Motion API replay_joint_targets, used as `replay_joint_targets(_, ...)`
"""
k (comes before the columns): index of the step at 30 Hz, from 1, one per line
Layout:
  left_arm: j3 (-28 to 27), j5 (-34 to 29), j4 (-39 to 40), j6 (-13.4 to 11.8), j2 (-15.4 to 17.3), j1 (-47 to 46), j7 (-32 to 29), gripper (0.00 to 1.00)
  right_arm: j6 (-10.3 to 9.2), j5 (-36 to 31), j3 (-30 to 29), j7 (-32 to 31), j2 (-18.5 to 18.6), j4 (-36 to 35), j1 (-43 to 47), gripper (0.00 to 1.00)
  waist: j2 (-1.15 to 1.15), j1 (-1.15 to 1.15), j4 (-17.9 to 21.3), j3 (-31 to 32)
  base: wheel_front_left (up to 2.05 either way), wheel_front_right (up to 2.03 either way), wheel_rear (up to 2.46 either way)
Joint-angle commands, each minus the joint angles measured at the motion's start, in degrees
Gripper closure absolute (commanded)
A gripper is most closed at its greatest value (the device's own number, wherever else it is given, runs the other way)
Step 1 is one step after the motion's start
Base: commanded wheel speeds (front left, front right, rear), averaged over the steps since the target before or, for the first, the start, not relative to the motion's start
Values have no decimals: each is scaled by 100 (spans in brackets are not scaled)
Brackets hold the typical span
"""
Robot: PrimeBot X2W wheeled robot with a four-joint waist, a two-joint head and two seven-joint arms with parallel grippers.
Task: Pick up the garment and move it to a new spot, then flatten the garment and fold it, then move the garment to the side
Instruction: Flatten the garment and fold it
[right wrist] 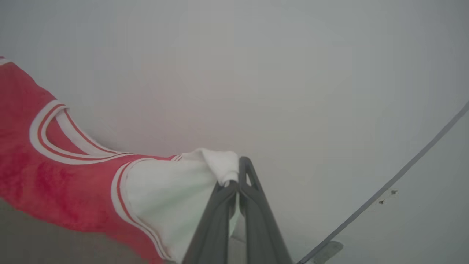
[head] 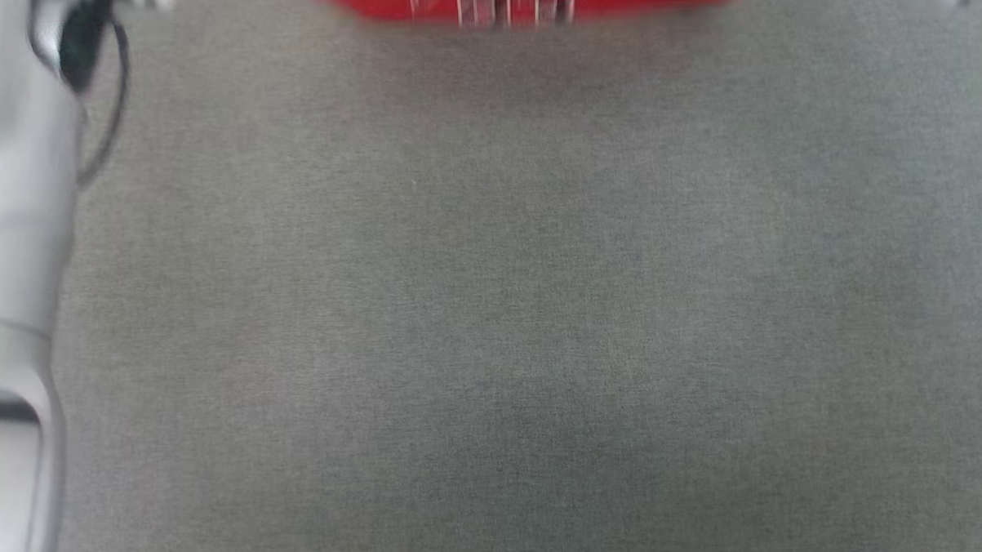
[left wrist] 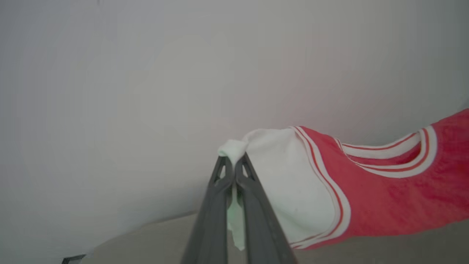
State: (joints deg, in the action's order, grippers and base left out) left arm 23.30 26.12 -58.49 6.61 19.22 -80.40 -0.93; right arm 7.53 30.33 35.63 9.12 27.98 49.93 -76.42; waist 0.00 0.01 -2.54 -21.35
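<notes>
Backing the garment [left wrist: 384, 198], a pale wall [left wrist: 146, 73] meets the grey surface [head: 508, 308].

One red shirt [left wrist: 384, 190] with two white sleeves [left wrist: 289, 183]. Two grippers, the left gripper [left wrist: 233, 158] and the right gripper [right wrist: 236, 174], each with two dark fingers [left wrist: 212, 220]. One gray surface [head: 492, 309]. One pale arm [head: 6, 203]. One black cable [head: 117, 101].

a grey woven surface [head: 492, 309] stretching blurred across the head view, a plain pale wall [left wrist: 110, 73] rising behind in soft even light, a beige strip [left wrist: 146, 242] lying along its foot, a thin dark line [right wrist: 403, 169] slanting low in the right wrist view
</notes>
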Motion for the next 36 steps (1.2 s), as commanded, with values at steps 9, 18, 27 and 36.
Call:
replay_joint_targets(9, 390, 705, 654, 86, 305, 1974, -1465, 100, -9, 1872, 1101, -1512, 1125, -1866, 1736, 100, 0, -1, -59, 414, 0, 0, 0)
replay_joint_targets(18, 276, 1581, 3049, -317, 1227, 4542, -2642, 100, -8, 2954, 1557, -2192, 2456, -3568, 3284, 100, 0, -1, -52, 644, 0, 0, 0)
replay_joint_targets(27, -36, 1972, 5473, -1583, 1958, 6876, -3271, 100, -8, 3591, 1767, -2541, 3343, -4366, 4519, 100, 0, -1, -52, 701, 0, 0, 0)
replay_joint_targets(36, -46, 2017, 6318, -2243, 2078, 8033, -3350, 100, -8, 3891, 1868, -2591, 3612, -4625, 5353, 100, 0, -1, -50, 690, 0, 0, 0)
